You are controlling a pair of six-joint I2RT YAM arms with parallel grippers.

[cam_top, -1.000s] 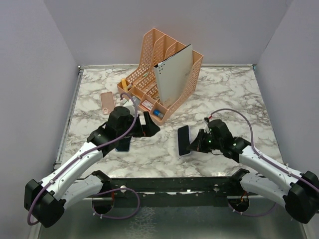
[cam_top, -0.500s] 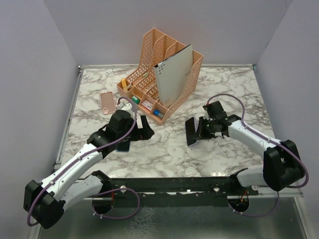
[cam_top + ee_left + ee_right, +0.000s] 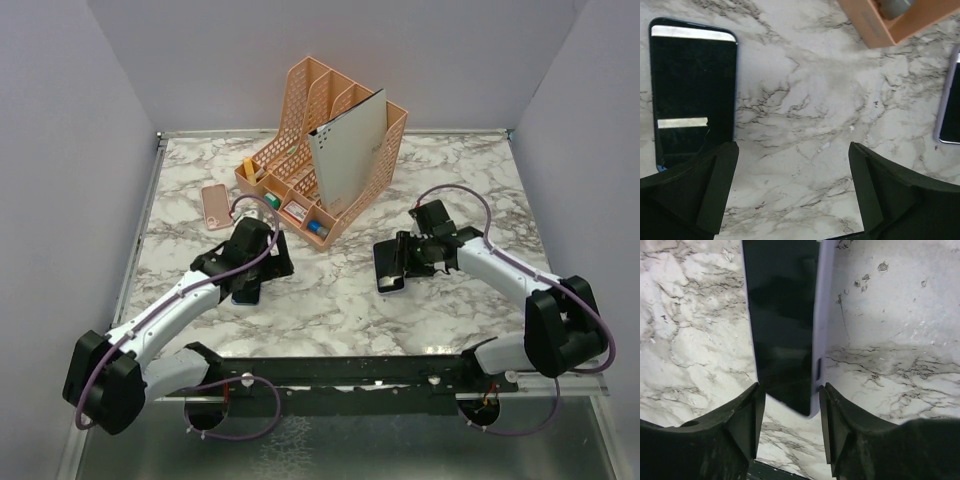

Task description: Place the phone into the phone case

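The lavender-rimmed phone [image 3: 782, 315] is seen right of centre, on or just above the marble table [image 3: 460, 180]. Its near end is flanked closely by the right gripper [image 3: 789, 395]; whether it is pinched cannot be told. The left gripper [image 3: 792, 165] is held wide apart and empty beside a blue-rimmed phone [image 3: 692, 95]. The pink phone case [image 3: 215, 206] lies well apart, far left. The phone is judged stiff, glossy, slippery and breakable, and best taken by its long edges.

Marble table [image 3: 450, 180], orange organizer [image 3: 330, 150], pink phone case [image 3: 215, 206], dark phone [image 3: 692, 95]
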